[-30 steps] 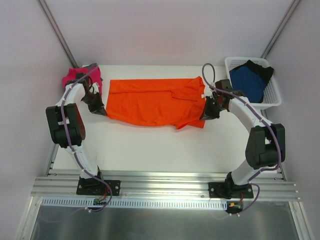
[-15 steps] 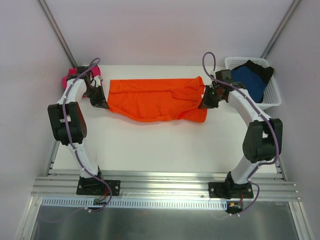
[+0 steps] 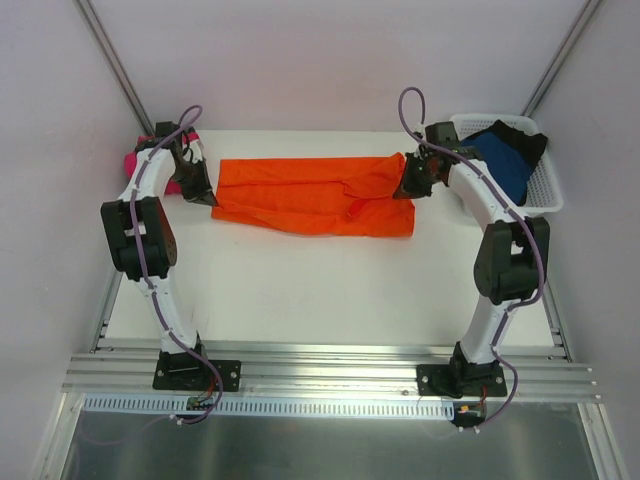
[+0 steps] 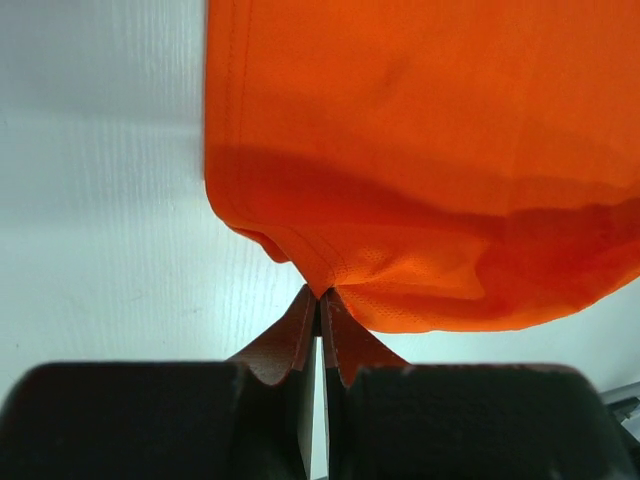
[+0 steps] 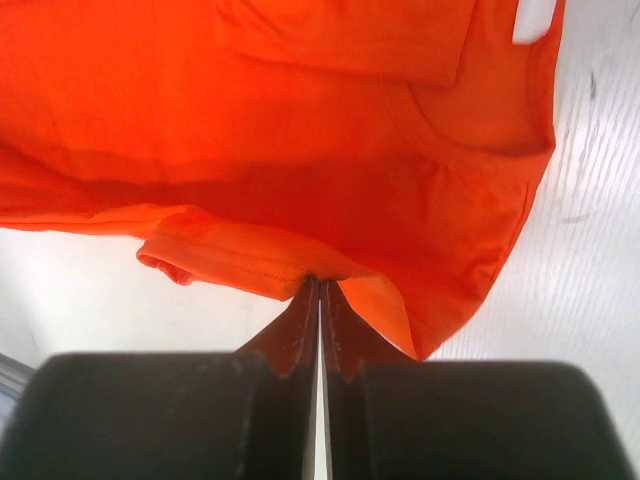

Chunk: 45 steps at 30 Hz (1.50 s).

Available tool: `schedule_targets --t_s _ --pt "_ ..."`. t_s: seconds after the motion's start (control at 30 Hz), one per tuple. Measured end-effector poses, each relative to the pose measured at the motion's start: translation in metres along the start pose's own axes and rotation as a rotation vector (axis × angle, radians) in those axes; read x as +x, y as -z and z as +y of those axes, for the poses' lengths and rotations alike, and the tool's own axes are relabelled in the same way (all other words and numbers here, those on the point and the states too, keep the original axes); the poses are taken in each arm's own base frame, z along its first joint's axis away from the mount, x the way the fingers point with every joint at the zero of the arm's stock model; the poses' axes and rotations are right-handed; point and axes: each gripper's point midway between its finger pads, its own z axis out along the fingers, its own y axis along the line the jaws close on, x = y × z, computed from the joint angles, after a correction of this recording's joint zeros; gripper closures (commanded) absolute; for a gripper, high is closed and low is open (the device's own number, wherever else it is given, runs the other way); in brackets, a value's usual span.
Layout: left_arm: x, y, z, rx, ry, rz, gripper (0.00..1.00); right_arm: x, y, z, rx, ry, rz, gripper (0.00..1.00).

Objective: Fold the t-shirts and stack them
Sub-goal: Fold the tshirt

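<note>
Both arms are reaching out over the white table point(image 3: 320, 290) now, one working at each end of the orange t-shirt point(image 3: 310, 195). The left gripper point(image 3: 207, 197) is biting down on the shirt's corner. In its wrist view the two fingers point(image 4: 295, 335) are pressing flat against each other, with a stitched edge of orange cloth pinched right at their tips. Ahead of that gripper the cloth is fanning out, and a soft fold is sagging just beyond the tips.

Over on the other end, the right gripper point(image 3: 405, 191) is doing the same, jaws together and clamping a hem of the orange shirt at the very tips. Beyond those fingers point(image 5: 345, 325) the neckline and a white label are showing, with one loose flap hanging down beside the grip.

Between the two grippers the shirt is stretching as a long, narrow band, one layer lying doubled over another, and its middle is resting on the table.

Just outside the left gripper, behind its arm, the magenta-pink t-shirt point(image 3: 133, 160) is sitting bunched up and mostly hidden. Just outside the right gripper, the white mesh basket point(image 3: 545, 205) is holding the dark blue t-shirt point(image 3: 495, 160), with the black t-shirt point(image 3: 525, 133) peeking out behind it. Neither gripper is touching any of those.
</note>
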Motion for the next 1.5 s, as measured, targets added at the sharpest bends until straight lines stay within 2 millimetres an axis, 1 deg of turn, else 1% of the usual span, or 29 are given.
schedule_targets --t_s 0.3,0.43,0.63,0.8,0.87,1.0,1.07,1.2,1.37,1.5 --pt "-0.025 -0.012 0.007 -0.029 -0.014 -0.036 1.0 -0.035 -0.021 0.003 0.01 0.035 -0.04 0.99" --pt "-0.035 -0.02 0.011 -0.044 -0.019 -0.048 1.0 -0.044 -0.031 0.006 0.016 0.055 -0.051 0.99" --pt "-0.044 -0.031 0.015 -0.048 -0.045 -0.048 1.0 -0.059 -0.044 0.011 0.021 0.089 -0.071 0.99" --pt "-0.053 -0.035 0.012 -0.044 -0.065 -0.064 1.0 -0.072 -0.054 0.009 0.039 0.113 -0.091 0.99" --pt "-0.055 -0.033 0.011 -0.042 -0.07 -0.072 1.0 -0.077 -0.057 0.009 0.046 0.121 -0.101 1.0" --pt "-0.064 -0.03 0.008 -0.039 -0.08 -0.096 1.0 -0.078 -0.061 0.007 0.057 0.127 -0.102 0.99" --pt "-0.066 -0.033 0.006 -0.036 -0.087 -0.099 1.0 -0.08 -0.064 0.006 0.061 0.127 -0.103 0.99" --pt "-0.064 -0.044 0.008 -0.056 -0.092 -0.085 1.0 -0.083 -0.072 0.005 0.067 0.129 -0.105 0.99" --pt "-0.059 -0.059 0.012 -0.086 -0.095 -0.058 1.0 -0.085 -0.088 0.002 0.073 0.134 -0.096 0.99" --pt "-0.058 -0.063 0.012 -0.109 -0.099 -0.055 1.0 -0.085 -0.097 0.002 0.074 0.138 -0.091 0.99"
